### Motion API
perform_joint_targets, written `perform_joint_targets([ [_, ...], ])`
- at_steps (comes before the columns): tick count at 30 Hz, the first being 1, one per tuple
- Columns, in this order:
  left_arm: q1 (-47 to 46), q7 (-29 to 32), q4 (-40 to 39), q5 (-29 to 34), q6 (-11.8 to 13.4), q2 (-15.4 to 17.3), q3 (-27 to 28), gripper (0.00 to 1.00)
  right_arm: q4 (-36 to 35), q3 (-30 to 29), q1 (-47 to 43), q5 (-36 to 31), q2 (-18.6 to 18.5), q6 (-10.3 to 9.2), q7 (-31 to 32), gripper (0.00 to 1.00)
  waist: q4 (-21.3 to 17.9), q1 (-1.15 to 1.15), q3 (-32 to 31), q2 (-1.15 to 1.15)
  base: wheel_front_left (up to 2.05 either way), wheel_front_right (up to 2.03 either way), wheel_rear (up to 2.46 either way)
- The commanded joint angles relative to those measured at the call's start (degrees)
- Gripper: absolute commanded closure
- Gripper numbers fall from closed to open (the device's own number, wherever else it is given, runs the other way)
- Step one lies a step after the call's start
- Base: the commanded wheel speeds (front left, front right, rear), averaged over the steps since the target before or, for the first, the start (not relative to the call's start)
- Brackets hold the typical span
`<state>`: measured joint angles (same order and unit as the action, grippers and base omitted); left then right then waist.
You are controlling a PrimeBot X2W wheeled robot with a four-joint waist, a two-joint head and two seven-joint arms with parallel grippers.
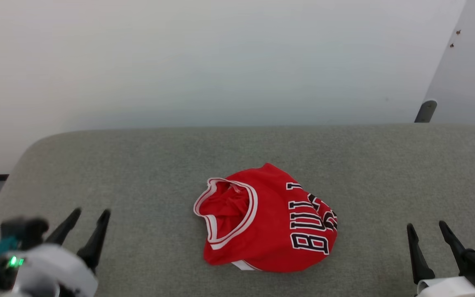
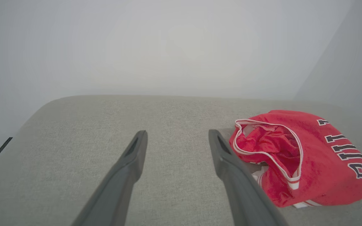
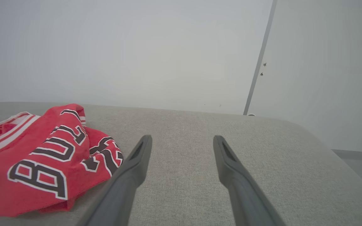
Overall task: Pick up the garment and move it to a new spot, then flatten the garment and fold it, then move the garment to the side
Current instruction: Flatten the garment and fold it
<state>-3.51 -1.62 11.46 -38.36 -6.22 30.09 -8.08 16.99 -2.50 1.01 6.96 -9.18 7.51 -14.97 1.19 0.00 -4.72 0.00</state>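
While the garment [image 1: 268, 222] lies crumpled at mid-table [image 1: 138, 165] in the head view, no step is complete. Left wrist view: left end effector [image 2: 178, 133] spread apart, empty. Right wrist view: right end effector [image 3: 182, 138] likewise. Pick-up, flattening, folding and side placement remain.

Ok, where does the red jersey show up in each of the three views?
Head view: garment at centre, lower half, crumpled on the grey cushion.
Left wrist view: garment at the right edge.
Right wrist view: garment at lower left.
Shared landmark: the black BULLS lettering.
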Motion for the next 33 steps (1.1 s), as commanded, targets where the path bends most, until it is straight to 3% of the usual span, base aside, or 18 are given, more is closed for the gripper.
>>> perform_joint_targets([
  [1,-2.8,4.4,-2.0,-1.0,-0.3,0.7,-1.0,0.00,0.3,0.7,1.3,0.3,-0.2,-0.04,-0.3,0.00,-0.6,0.00,0.7,0.00,0.00,0.00,0.00],
  [9,-13.8,19.5,-4.9,-3.3,0.1,1.6,-5.5,0.00,0.5,3.6,4.3,0.9,-0.5,-0.04,-0.3,0.00,-3.2,0.00,3.4,0.00,0.00,0.00,0.00],
  [22,-26.6,39.1,0.7,-6.2,1.9,0.5,-11.6,0.00,-1.4,5.8,8.7,1.4,0.6,-0.04,-0.3,0.00,-8.7,0.00,10.6,0.00,0.00,0.00,0.00],
  [33,-29.0,47.4,4.7,-5.6,4.7,-0.1,-14.9,0.00,-2.5,5.3,10.9,1.0,2.1,-0.04,-0.3,0.00,-10.6,0.00,15.6,0.00,0.00,0.00,0.00],
])
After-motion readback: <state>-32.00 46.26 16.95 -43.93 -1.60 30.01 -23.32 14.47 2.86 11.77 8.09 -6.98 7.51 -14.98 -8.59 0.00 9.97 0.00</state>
